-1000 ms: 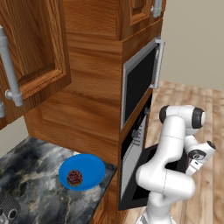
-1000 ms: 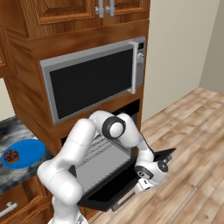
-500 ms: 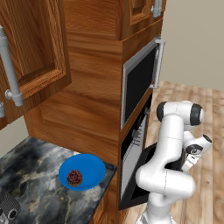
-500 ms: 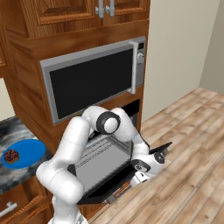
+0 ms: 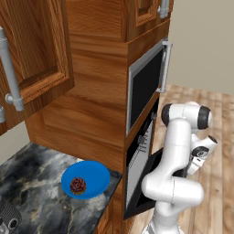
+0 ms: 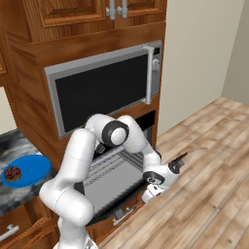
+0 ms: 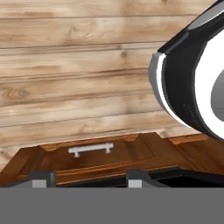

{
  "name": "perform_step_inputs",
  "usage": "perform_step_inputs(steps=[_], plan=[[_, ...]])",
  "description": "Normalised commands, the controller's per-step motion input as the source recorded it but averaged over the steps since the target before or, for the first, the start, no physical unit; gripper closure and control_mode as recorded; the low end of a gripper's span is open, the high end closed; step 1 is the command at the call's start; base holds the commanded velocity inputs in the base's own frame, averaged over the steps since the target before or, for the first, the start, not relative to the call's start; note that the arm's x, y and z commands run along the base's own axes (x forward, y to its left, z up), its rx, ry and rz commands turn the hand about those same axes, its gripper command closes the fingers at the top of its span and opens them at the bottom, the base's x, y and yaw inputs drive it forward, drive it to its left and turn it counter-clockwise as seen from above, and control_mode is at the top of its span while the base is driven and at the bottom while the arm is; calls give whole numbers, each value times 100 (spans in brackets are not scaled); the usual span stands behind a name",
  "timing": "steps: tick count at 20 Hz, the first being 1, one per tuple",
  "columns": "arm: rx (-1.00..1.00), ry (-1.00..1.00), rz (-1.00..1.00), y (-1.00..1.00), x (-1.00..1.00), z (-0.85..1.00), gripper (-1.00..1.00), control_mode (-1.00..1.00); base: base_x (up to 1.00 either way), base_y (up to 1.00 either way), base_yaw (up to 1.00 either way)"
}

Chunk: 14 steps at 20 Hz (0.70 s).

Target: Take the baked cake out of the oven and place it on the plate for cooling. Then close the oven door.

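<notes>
The baked cake [image 5: 77, 185] [image 6: 11, 173], a small dark speckled lump, rests on the blue plate [image 5: 93, 176] [image 6: 34, 165] on the dark stone counter left of the oven [image 5: 142, 153]. The oven door [image 6: 109, 187] hangs open, tilted outward, and wire racks show inside. My gripper [image 6: 178, 159] [image 5: 191, 167] is at the door's front right corner, over the wooden floor. In the hand view my gripper [image 7: 89, 179] is open, its fingertips [image 7: 43, 177] apart with nothing between them.
A silver-framed microwave [image 6: 104, 92] [image 5: 146, 87] sits above the oven. Below the oven is a wooden drawer front with a pale handle [image 7: 91, 149]. The marbled counter [image 5: 32, 187] runs left, wooden cabinets hang above, and plank floor [image 6: 209, 189] stretches right.
My hand has swung up and to the left beside the door's front edge, and its fingers have spread wider. Cake and plate have not moved.
</notes>
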Motion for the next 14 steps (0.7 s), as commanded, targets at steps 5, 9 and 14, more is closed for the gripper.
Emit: perform_step_inputs(steps=[5, 9, 14], plan=[[0, -5, 8, 90, 22, 0, -100, -100, 0, 0, 0], [0, -7, 9, 89, 23, 0, -100, -100, 0, 0, 0], [0, -6, 9, 89, 26, -2, -100, -100, 0, 0, 0]])
